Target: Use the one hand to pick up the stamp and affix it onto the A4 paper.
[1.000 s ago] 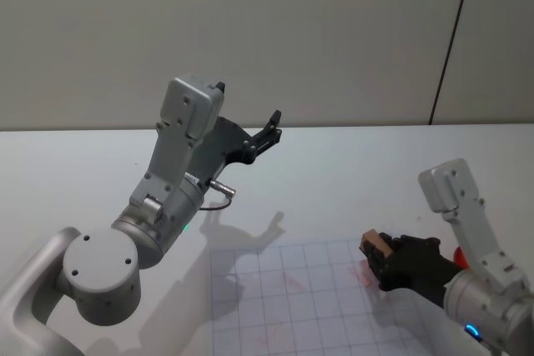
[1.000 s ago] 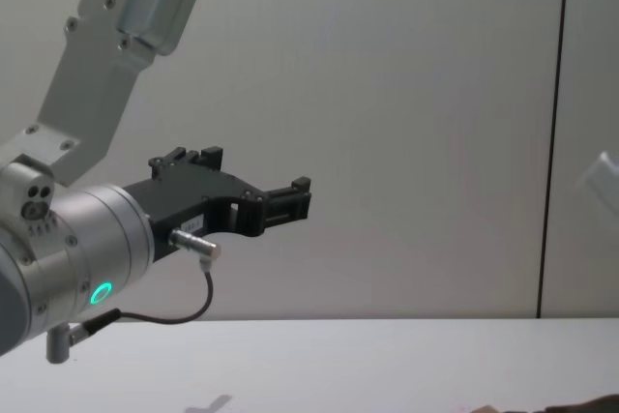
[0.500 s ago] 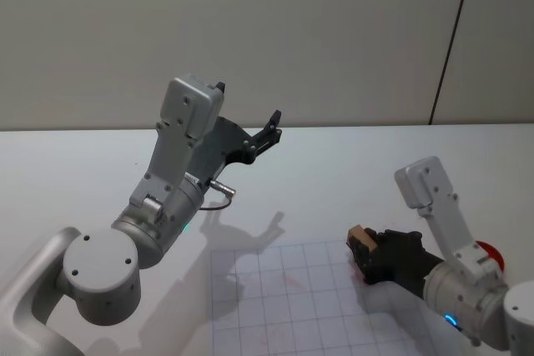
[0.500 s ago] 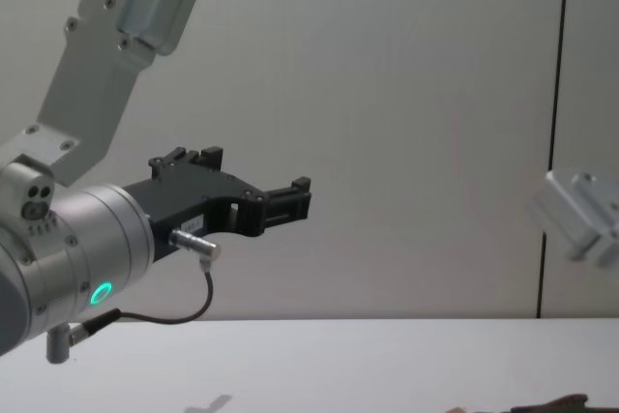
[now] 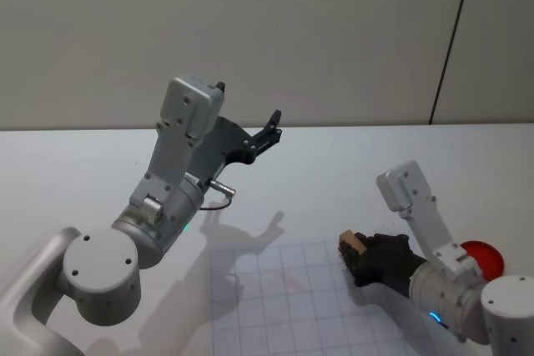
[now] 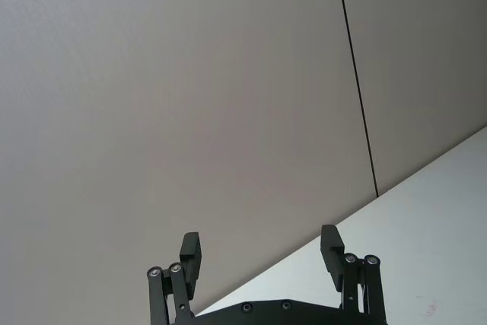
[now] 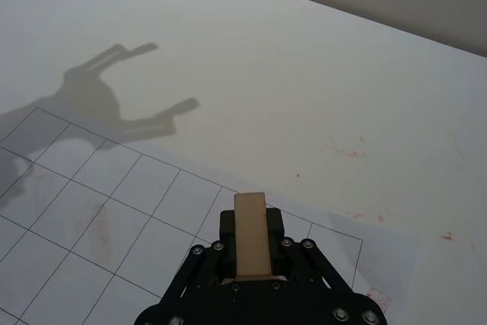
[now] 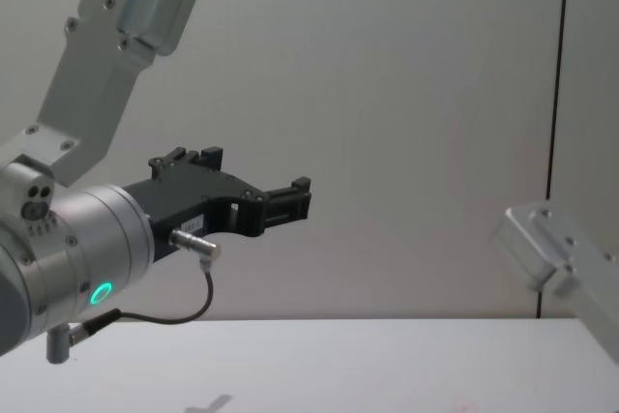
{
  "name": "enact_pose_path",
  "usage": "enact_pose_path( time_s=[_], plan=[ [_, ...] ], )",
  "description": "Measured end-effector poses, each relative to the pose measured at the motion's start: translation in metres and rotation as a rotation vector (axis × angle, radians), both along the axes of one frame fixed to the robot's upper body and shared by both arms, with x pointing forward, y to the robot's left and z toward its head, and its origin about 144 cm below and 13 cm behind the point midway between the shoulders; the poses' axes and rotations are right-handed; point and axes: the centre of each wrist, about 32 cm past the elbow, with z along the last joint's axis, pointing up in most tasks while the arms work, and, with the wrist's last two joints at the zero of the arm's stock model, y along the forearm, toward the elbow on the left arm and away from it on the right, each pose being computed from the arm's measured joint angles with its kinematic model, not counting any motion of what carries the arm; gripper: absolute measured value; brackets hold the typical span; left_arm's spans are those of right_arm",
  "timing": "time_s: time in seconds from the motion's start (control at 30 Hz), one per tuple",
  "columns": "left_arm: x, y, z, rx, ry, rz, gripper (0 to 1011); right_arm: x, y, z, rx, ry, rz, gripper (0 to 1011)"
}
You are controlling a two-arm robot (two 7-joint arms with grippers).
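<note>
Two grippers: the right gripper (image 5: 354,249) clamped the stamp (image 7: 252,235) above the far right corner of the A4 paper (image 7: 114,211), clearest from its wrist; the left gripper (image 5: 249,102) hung spread wide above the bench (image 5: 334,164)

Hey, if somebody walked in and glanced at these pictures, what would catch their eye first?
First the big left arm, raised on the left with its left hand open and empty in the air. Then the right hand, low on the right, shut on a wooden stamp at the far right corner of the gridded A4 paper. A red round object sits at the right edge behind that arm.
</note>
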Motion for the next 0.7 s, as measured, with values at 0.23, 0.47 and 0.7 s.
enact_pose_path(
  time_s=[0.23,0.47,0.7],
  plan=[
    [0.000,0.000,0.000,0.000,0.000,0.000,1001,0.004,0.003,-0.004,-0.004,0.008,0.007,218],
    [0.000,0.000,0.000,0.000,0.000,0.000,1001,0.006,0.005,-0.009,-0.011,0.020,0.013,218],
    [0.000,0.000,0.000,0.000,0.000,0.000,1001,0.006,0.005,-0.012,-0.012,0.030,0.015,217]
  ],
)
